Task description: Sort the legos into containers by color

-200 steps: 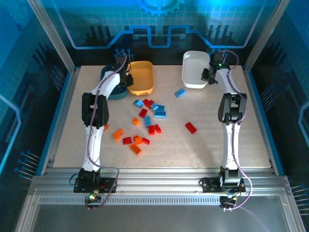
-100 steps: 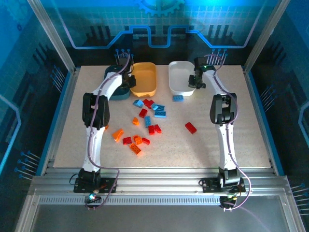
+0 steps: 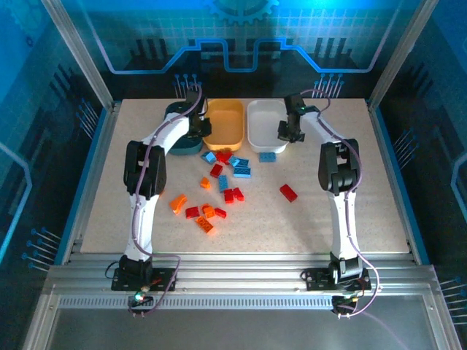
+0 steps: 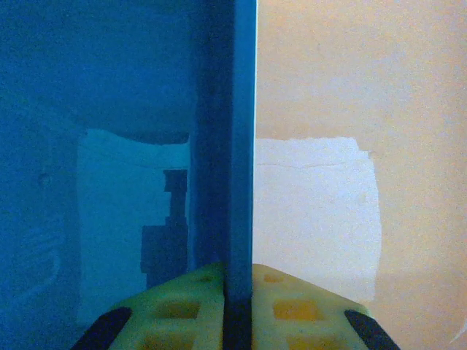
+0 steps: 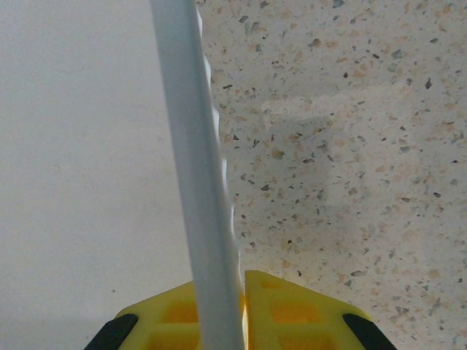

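Three containers stand in a row at the back: a dark teal tub (image 3: 177,144), a yellow-orange tub (image 3: 226,124) and a white tub (image 3: 264,125). My left gripper (image 3: 198,130) is shut on the teal tub's right wall (image 4: 244,146), with its yellow fingers (image 4: 292,306) on either side. My right gripper (image 3: 284,131) is shut on the white tub's right wall (image 5: 193,146). Red, orange and light blue legos (image 3: 219,182) lie scattered in front of the tubs. A blue brick (image 3: 268,157) rests just below the white tub. One red brick (image 3: 288,192) sits apart to the right.
The speckled table (image 3: 350,204) has open room on the right and along its near edge. Metal frame posts and blue panels wall in the back and sides. Both arms stretch from the near edge to the back of the table.
My right gripper has dragged the white tub left until it sits beside the yellow-orange tub, pushing a blue brick along. The teal and yellow-orange tubs shifted slightly right with my left gripper.
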